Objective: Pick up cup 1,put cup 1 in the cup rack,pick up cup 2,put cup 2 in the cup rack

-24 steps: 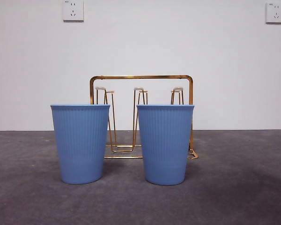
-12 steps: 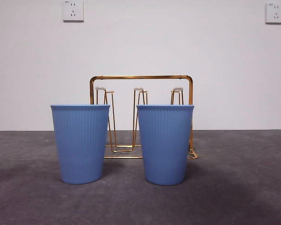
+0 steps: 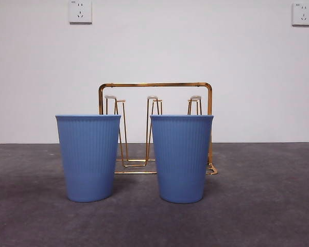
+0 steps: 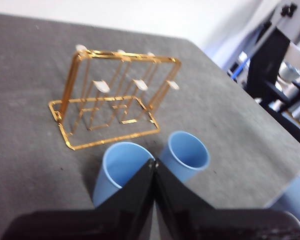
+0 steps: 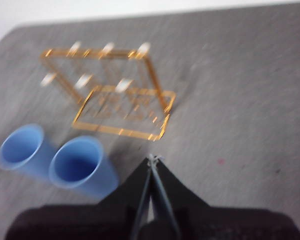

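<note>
Two ribbed blue cups stand upright and empty on the grey table, one on the left [image 3: 88,157] and one on the right [image 3: 181,158] in the front view. Just behind them stands the gold wire cup rack [image 3: 154,85] with nothing on it. No arm shows in the front view. In the left wrist view my left gripper [image 4: 154,163] is shut and hovers above and short of the two cups [image 4: 121,169] [image 4: 189,153], with the cup rack [image 4: 115,95] beyond. The blurred right wrist view shows my right gripper [image 5: 152,159] shut, beside the cups [image 5: 80,169] [image 5: 21,147] and the cup rack [image 5: 110,90].
A white wall with two sockets [image 3: 80,11] [image 3: 303,13] closes off the back of the table. In the left wrist view the table edge [image 4: 270,150] runs past the cups, with dark equipment [image 4: 275,65] beyond it.
</note>
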You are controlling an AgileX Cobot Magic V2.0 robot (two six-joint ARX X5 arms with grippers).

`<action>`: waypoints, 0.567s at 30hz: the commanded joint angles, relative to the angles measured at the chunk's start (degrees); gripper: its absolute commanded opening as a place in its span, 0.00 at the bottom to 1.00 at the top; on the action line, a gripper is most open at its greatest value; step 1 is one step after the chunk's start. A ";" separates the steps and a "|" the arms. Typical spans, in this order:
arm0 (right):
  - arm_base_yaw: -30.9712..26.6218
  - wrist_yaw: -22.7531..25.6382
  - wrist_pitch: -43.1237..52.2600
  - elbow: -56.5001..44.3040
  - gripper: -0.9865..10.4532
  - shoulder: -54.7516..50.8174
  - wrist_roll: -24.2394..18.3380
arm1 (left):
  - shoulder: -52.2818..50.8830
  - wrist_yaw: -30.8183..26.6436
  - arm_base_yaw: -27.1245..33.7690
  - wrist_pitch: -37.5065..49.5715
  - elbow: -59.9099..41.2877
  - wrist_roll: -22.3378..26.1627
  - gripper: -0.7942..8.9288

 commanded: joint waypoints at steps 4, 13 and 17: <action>0.04 -8.48 -11.78 8.74 0.08 5.05 -7.50 | 4.24 2.54 -1.40 -6.99 8.66 5.66 0.08; 0.09 -8.94 -15.85 11.91 0.08 6.86 -9.77 | 7.78 2.36 -3.82 -10.05 15.04 7.06 0.08; 0.09 -8.98 -15.45 12.07 0.10 6.86 -9.68 | 8.41 2.75 -3.82 -10.08 15.17 7.04 0.15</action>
